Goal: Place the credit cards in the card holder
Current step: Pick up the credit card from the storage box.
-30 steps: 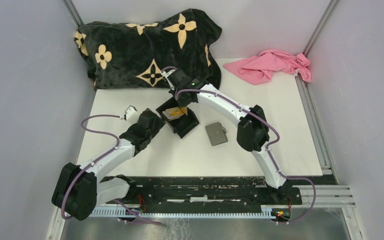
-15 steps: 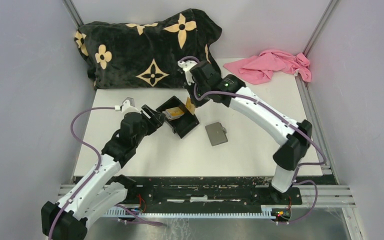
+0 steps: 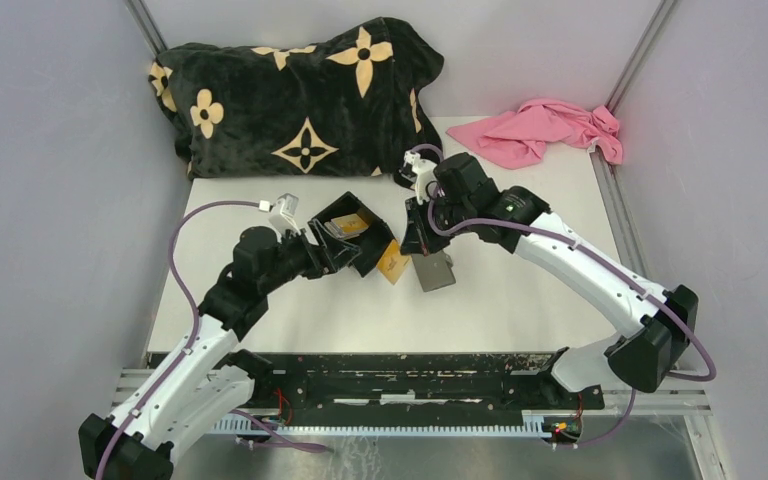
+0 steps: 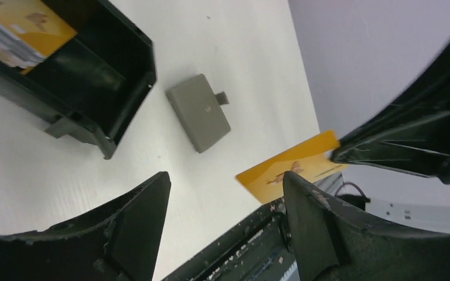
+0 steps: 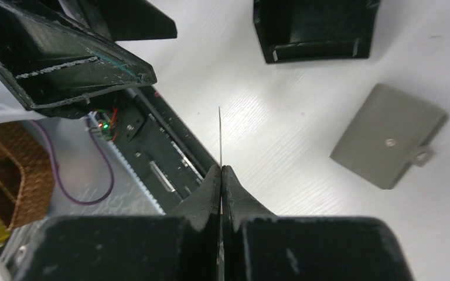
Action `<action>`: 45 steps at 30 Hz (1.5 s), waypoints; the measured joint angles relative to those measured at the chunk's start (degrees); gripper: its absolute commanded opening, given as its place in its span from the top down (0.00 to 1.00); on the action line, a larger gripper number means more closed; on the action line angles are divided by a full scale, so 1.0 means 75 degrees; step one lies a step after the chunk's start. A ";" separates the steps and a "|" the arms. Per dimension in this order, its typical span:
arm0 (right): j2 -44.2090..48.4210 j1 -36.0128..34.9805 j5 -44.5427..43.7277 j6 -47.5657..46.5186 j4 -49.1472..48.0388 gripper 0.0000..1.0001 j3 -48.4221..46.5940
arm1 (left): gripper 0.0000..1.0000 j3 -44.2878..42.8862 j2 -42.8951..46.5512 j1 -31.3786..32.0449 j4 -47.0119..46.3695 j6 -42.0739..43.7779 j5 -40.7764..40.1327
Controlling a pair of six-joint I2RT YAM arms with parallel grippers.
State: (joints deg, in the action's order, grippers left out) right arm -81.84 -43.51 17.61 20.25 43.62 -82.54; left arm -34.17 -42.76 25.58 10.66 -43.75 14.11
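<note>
right gripper (image 5: 221, 171): clamped on a thin gold plastic card (image 3: 392, 263), hanging just left of the wallet, so it's the nearer arm
card holder: small flat grey bifold wallet (image 3: 433, 269), folded closed, probably needs opening first
black rectangular plastic box (image 3: 365, 245): left of the wallet, more cards (image 3: 345, 226) stacked inside
left gripper (image 4: 225, 178): jaws wide apart, empty, over by the box

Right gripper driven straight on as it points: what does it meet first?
Most likely the bare table, on the robot's side of the black box; the gold card pinched in the right gripper would touch down first. Depth is unclear.
</note>
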 measured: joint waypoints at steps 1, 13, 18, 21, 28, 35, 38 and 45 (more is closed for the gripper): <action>0.0055 0.0035 0.0239 0.0152 -0.0111 0.99 0.0207 | 0.22 0.0000 0.0000 0.0003 -0.0044 0.0044 0.0230; 0.0178 0.1160 0.2509 0.1594 -0.1600 0.99 0.1614 | 0.23 0.0000 -0.0472 0.0006 -0.0670 0.0160 0.2296; 0.0163 0.1457 0.3110 0.1964 -0.2017 0.99 0.1693 | 0.23 0.0000 -0.0545 0.0006 -0.0705 0.0251 0.2594; 0.0152 0.1457 0.3494 0.2221 -0.2358 0.99 0.1789 | 0.23 0.0000 -0.0694 0.0006 -0.0711 0.0277 0.2617; 0.0149 0.1457 0.4016 0.2667 -0.2789 0.99 0.2259 | 0.23 0.0000 -0.1096 0.0006 -0.0758 0.0478 0.2742; 0.0149 0.1457 0.4360 0.2903 -0.3139 0.99 0.2591 | 0.28 -0.0087 -0.1402 0.0006 -0.0766 0.0618 0.2932; 0.0125 0.1457 0.4462 0.2967 -0.3249 0.99 0.2693 | 0.31 -0.0096 -0.1466 0.0006 -0.0784 0.0627 0.3042; -0.0315 0.1457 0.4730 0.3302 -0.3943 0.99 0.2789 | 0.43 -0.0111 -0.1466 0.0006 -0.0778 0.0714 0.3369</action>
State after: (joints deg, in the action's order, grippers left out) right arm -84.20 -32.58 53.08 45.01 14.04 -61.63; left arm -35.00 -53.76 25.63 4.82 -38.39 39.38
